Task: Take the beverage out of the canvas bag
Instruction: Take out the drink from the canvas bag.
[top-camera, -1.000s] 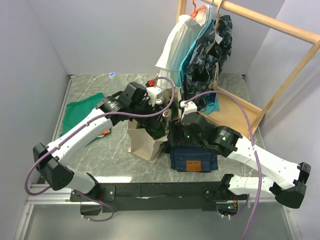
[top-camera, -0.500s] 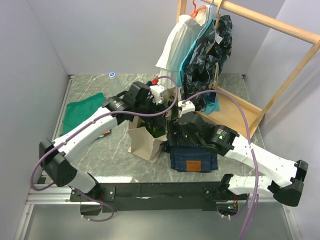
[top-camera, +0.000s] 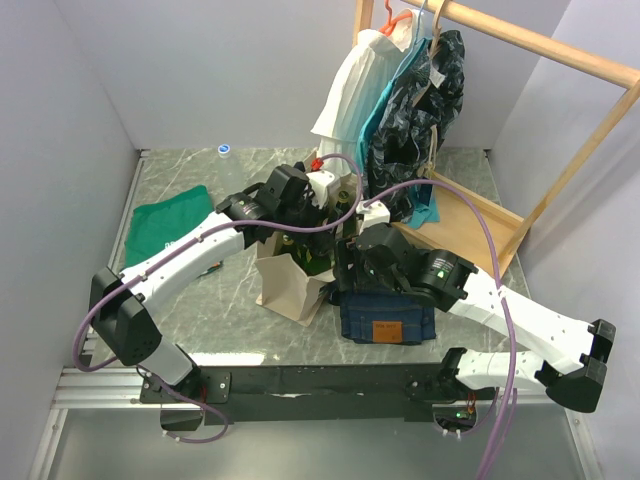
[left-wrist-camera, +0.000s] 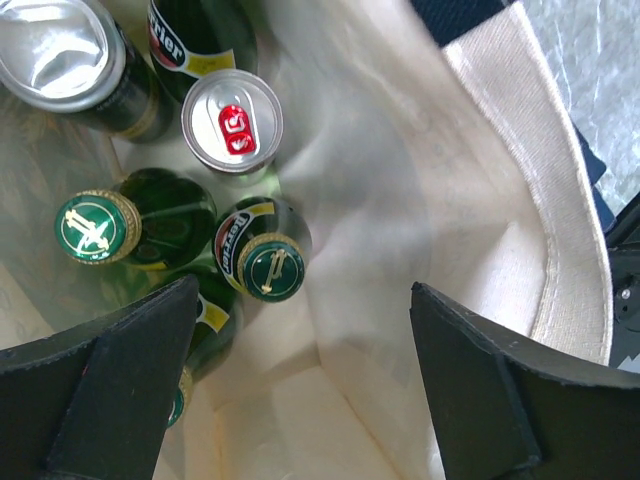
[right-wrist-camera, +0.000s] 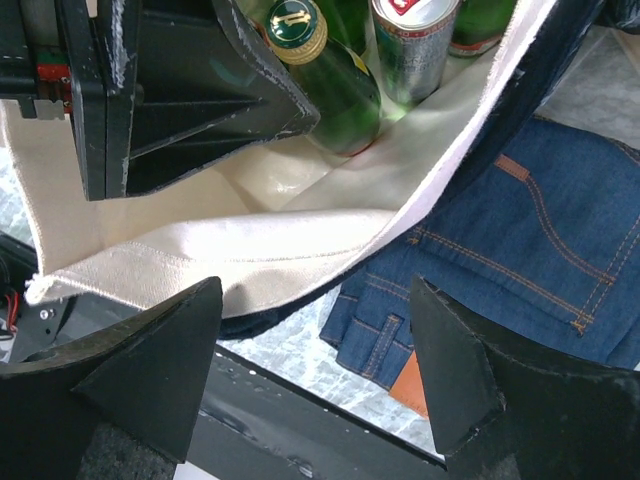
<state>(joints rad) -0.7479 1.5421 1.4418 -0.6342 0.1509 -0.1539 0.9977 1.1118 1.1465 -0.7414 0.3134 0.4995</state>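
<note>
Clearly, we see the left gripper (left-wrist-camera: 303, 300), fingers apart, over the open canvas bag (left-wrist-camera: 420, 200) and a green bottle (left-wrist-camera: 262, 262); the right gripper (right-wrist-camera: 315, 292), also apart, is at its rim, perhaps touching.

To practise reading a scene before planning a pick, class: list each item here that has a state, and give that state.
canvas bag: upright, mouth open, drinks inside
green bottles: upright, capped
red-tab can: upright, unopened
left gripper: open, above the bottles
right gripper: open, at the bag's rim
jeans: folded, flat beside the bag
</note>
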